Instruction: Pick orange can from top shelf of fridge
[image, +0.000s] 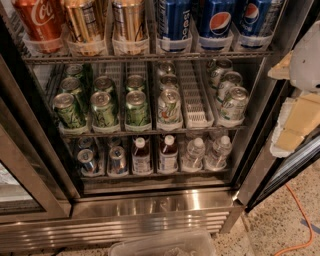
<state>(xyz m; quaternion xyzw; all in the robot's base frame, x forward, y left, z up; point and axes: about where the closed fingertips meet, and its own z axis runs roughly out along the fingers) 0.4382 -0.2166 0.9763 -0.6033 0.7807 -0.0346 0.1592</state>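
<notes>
Orange can (84, 22): a golden-orange drink can with dark label print, standing upright in a clear plastic cup (86, 47) at the front of the top shelf (150, 56) of the fridge (150, 210), second from the left. Its top is cut off by the upper edge of the view. A red Coca-Cola can (37, 22) stands just beside it on the left, and a second golden-orange can (129, 22) just beside it on the right. Three blue Pepsi cans (215, 20) fill the remaining cups of the row.

Pincer (302, 65): a white and beige assembly at the right edge of the view, outside the fridge opening and lower than the top row. It is well apart from the orange can, with the Pepsi cans and the cabinet's right wall lying between the two. It touches no can; it is fully open.

Middle rack: green cans (105, 107) in white lane trays (192, 105), with paler cans (232, 102) to the right. Bottom rack: small cans (117, 160), dark-filled bottles (141, 156) and clear water bottles (192, 155). A clear plastic bin (165, 245) sits on the speckled floor (280, 220) before the louvred base, and an orange cable (300, 220) trails at lower right.
</notes>
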